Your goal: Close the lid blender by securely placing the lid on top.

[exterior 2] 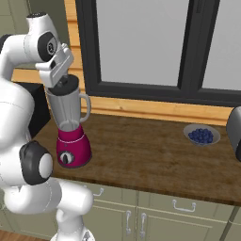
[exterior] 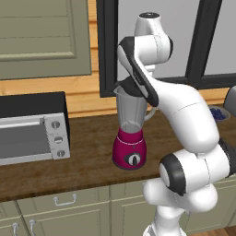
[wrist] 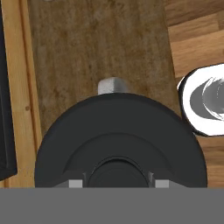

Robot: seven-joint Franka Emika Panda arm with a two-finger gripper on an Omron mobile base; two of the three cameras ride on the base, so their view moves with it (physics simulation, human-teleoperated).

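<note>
No writing shows on blender (exterior: 130,138) or lid (wrist: 120,140).

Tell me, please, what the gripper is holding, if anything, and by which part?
The gripper appears to hold the lid by its raised centre knob, over the blender jar's rim; the fingertips are barely visible, so the grasp is not certain.

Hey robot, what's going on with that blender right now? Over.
Gripper right at the jar's rim, closed on dark round lid. Lid atop clear grey jar on magenta base. Nothing blocking.
</note>
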